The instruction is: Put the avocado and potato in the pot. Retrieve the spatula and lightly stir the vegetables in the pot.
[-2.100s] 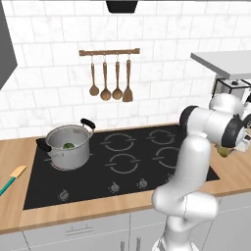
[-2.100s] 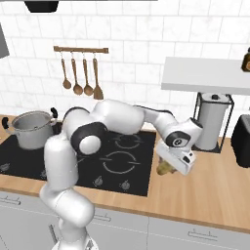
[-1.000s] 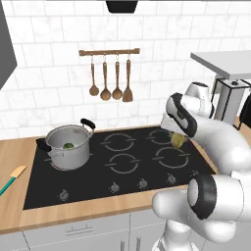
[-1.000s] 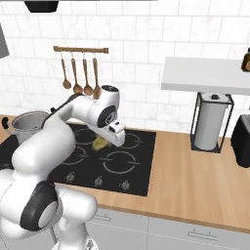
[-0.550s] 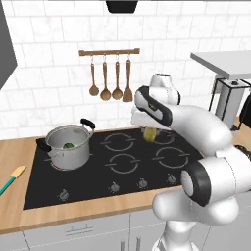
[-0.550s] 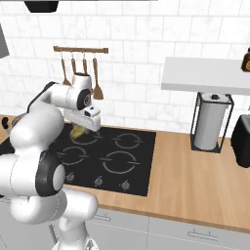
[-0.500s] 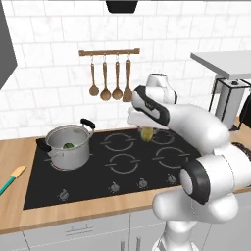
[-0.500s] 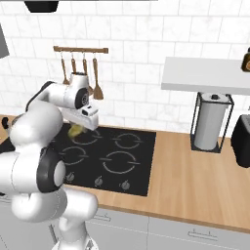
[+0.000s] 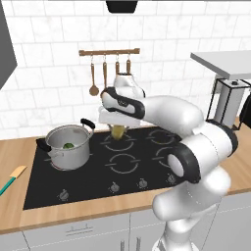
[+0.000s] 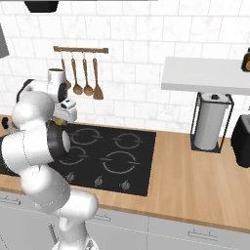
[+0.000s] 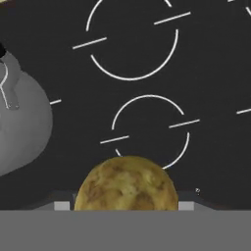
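Observation:
My gripper (image 9: 117,129) hangs over the back left burner of the hob, shut on the potato (image 9: 117,134), a yellowish-brown lump that also fills the bottom of the hand view (image 11: 126,184). The steel pot (image 9: 68,152) with black side handles stands on the hob's left side, a short way left of the gripper and lower. The dark green avocado (image 9: 67,145) lies inside it. In the hand view the pot's grey wall (image 11: 22,130) shows at the left edge. The teal-handled spatula (image 9: 11,178) lies on the wooden counter at the far left.
A black hob (image 9: 122,166) with five burners covers the counter's middle. Wooden spoons and a turner hang on a rail (image 9: 109,51) on the tiled wall behind. A paper towel holder (image 10: 209,122) stands under a shelf at the right.
The arm has swung from the right counter leftward across the hob, carrying the potato, and now holds it near the pot. The pot, avocado and spatula have not moved.

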{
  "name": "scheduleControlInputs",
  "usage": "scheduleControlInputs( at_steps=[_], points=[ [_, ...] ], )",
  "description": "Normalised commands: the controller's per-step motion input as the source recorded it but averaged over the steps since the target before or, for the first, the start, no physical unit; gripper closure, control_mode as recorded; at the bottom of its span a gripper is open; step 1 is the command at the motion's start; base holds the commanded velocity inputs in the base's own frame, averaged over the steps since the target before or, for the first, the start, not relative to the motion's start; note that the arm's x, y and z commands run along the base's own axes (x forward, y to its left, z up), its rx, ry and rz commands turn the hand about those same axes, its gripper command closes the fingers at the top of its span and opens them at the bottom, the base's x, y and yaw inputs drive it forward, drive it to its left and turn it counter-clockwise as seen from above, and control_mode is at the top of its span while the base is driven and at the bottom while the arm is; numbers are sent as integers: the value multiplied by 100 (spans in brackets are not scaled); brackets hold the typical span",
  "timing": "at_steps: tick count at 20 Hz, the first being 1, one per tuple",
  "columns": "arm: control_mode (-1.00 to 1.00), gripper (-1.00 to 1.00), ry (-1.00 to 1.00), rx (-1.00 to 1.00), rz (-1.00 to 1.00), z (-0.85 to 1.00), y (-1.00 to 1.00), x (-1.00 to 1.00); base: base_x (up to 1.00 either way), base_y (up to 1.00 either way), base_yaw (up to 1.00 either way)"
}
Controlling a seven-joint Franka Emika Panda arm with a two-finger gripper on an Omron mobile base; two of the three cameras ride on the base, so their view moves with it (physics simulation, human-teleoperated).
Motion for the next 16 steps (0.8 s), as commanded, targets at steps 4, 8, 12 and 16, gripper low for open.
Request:
scheduleControlInputs(
  at_steps=[4,8,12,16],
  points=[
    [-100,100,0,0,2,-8,84,29,0,0,0],
    [-100,100,0,0,0,-14,76,19,0,0,0],
    [-100,100,0,0,0,-10,61,11,0,0,0],
    [-100,100,0,0,0,0,62,26,0,0,0]
  ],
)
